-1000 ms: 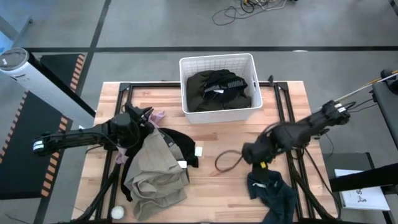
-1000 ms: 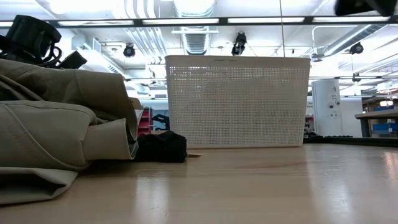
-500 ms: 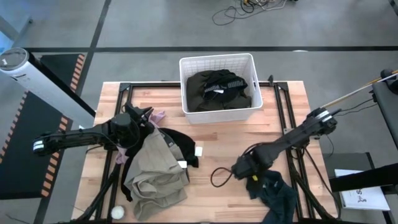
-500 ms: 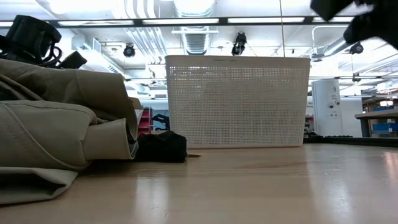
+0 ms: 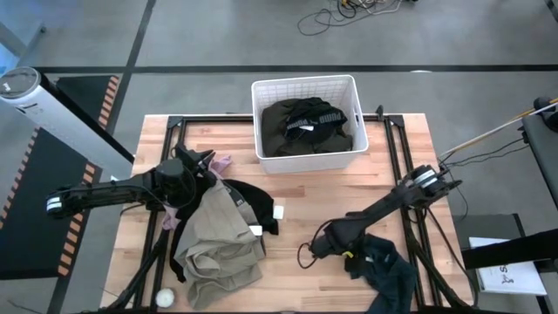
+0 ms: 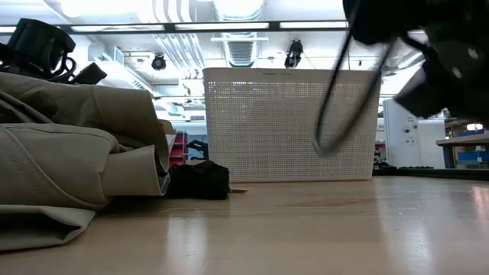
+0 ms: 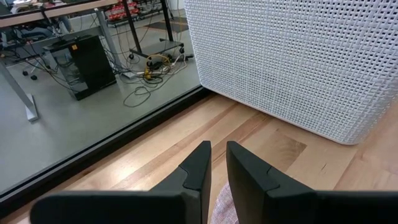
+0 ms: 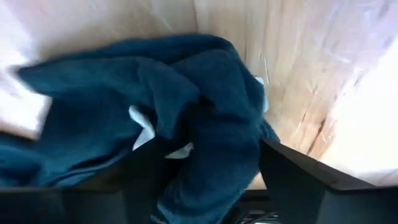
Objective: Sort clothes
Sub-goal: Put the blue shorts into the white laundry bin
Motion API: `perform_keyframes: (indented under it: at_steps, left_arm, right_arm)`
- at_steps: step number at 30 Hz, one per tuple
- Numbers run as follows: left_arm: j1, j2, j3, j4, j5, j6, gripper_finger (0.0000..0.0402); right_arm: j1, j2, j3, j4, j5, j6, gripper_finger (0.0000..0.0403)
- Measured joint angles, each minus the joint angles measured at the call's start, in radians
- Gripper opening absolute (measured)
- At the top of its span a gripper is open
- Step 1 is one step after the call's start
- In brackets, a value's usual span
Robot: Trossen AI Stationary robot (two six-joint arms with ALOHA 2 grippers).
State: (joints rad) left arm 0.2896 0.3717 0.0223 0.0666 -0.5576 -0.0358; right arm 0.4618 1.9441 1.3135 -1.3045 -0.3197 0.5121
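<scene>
Clothes lie in three places in the high view: a beige-khaki garment (image 5: 214, 244) crumpled at lower left of the light wooden table (image 5: 305, 196), overlapping a black garment (image 5: 255, 202) at its upper right edge; a small pale pink piece (image 5: 221, 163) just above them; a dark navy-blue garment (image 5: 388, 272) heaped at lower right; and a dark olive-green garment with white lettering (image 5: 307, 125) inside the white perforated plastic basket (image 5: 258, 122) at upper centre. The left gripper (image 5: 206, 166) sits at centre left beside the pink piece, its two dark fingers (image 7: 198, 165) nearly pressed together with only a narrow slit between them, nothing visibly pinched. The right gripper (image 5: 321, 246) reaches low at lower centre, just left of the navy heap; in its wrist view the dark fingers (image 8: 298, 174) stand spread on either side of the blue fabric (image 8: 186, 118), apparently not clamped on it, though that view is blurred. A black cable loop (image 5: 305, 255) hangs by that gripper.
</scene>
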Motion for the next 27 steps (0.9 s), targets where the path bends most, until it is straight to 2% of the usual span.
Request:
perform_keyframes:
  at_steps: [4, 11, 12, 17, 27]
  left_arm:
    - [0.000, 0.000, 0.000, 0.000, 0.000, 0.000, 0.0038]
    - [0.000, 0.000, 0.000, 0.000, 0.000, 0.000, 0.0038]
    - [0.000, 0.000, 0.000, 0.000, 0.000, 0.000, 0.0038]
    - [0.000, 0.000, 0.000, 0.000, 0.000, 0.000, 0.0038]
    - [0.000, 0.000, 0.000, 0.000, 0.000, 0.000, 0.0038]
  right_arm:
    - [-0.001, 0.039, -0.014, -0.001, -0.003, -0.066, 0.0189]
    - [0.000, 0.031, -0.011, -0.004, 0.005, -0.168, 0.0027]
    - [-0.001, 0.022, -0.009, -0.010, 0.004, -0.172, 0.0016]
    - [-0.004, -0.011, 0.054, -0.074, 0.019, -0.169, 0.0019]
    - [-0.016, -0.027, 0.351, -0.181, 0.266, -0.206, 0.0008]
